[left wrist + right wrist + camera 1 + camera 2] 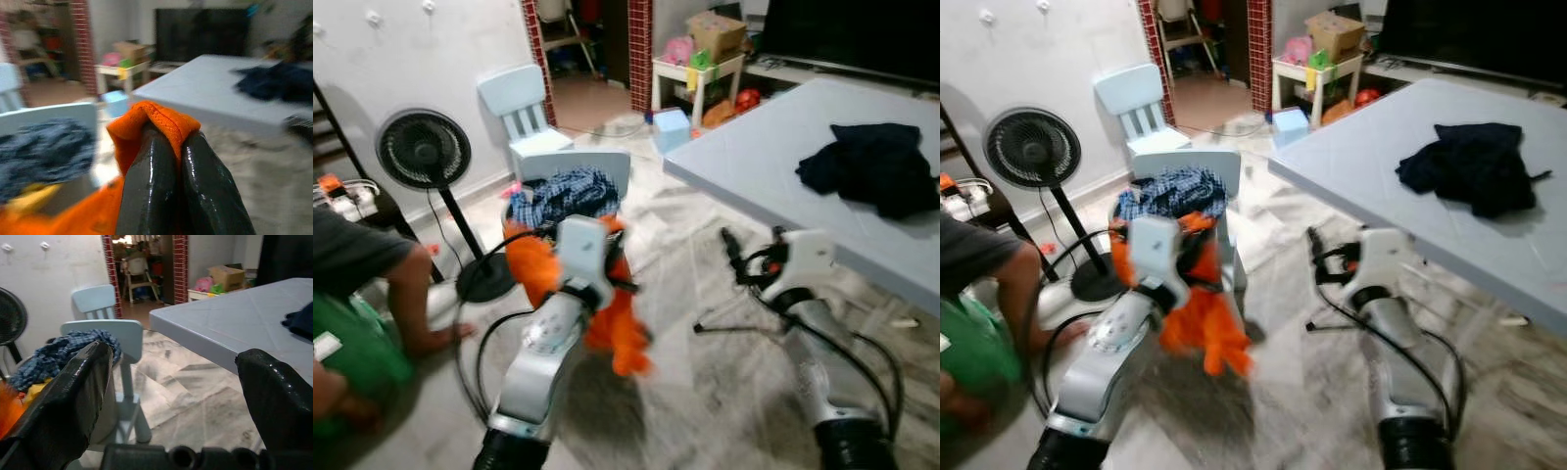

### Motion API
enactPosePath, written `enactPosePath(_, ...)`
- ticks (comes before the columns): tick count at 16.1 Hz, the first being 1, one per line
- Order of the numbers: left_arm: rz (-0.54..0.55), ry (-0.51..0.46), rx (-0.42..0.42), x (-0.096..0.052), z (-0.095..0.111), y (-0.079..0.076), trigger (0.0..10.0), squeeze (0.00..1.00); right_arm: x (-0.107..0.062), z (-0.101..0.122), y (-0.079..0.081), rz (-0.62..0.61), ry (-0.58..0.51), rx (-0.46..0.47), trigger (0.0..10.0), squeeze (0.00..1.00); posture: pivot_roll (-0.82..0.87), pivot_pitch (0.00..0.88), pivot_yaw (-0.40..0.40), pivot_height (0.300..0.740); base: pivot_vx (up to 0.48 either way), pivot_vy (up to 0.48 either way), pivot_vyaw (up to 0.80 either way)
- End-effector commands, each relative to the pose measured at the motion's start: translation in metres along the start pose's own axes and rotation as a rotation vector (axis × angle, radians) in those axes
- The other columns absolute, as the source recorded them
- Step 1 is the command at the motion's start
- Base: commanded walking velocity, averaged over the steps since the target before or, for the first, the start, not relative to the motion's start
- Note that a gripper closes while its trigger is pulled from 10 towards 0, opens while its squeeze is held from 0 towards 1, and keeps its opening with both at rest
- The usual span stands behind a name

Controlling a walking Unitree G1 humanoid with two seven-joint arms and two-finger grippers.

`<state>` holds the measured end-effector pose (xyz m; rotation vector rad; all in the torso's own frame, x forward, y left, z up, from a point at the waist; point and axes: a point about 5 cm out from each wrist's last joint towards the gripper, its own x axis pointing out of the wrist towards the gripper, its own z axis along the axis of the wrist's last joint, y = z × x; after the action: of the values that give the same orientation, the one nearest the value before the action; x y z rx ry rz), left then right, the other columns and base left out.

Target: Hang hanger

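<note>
Black fingers (pixel 195 191) of the left gripper (pixel 168 147) are pressed together on a fold of an orange garment (pixel 617 328), while the right gripper (pixel 171 382) has its two fingers spread wide with nothing between them. Taking the big grey table (pixel 783 157) as landmark: a dark garment (pixel 871 166) lies bunched on its top, well in from the near edge; the right gripper hovers just off that near edge, above the marble floor (pixel 724 382). The orange garment hangs farther out from the table, its long axis running downward from the pinched fold, its lower end loose and blurred. No hanger can be made out; the left arm covers part of the cloth. Beyond it, away from the table, a pale blue chair (pixel 573 171) carries a heap of plaid laundry (pixel 563 191), with a standing fan (pixel 423 149) farther still. A seated person (pixel 362 313) is cut off at the far side. Open floor lies between the two arms.
</note>
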<state>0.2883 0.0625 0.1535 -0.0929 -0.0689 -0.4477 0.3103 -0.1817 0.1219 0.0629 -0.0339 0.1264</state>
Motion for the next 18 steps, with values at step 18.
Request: enactPosePath(18, 0.076, 0.126, -0.132, -0.013, -0.021, 0.028, 10.0, 0.00, 0.005, 0.001, 0.005, 0.005, 0.020, -0.022, 10.0, 0.00, -0.15, 0.000, 0.027, 0.740, 0.000, 0.111, -0.68)
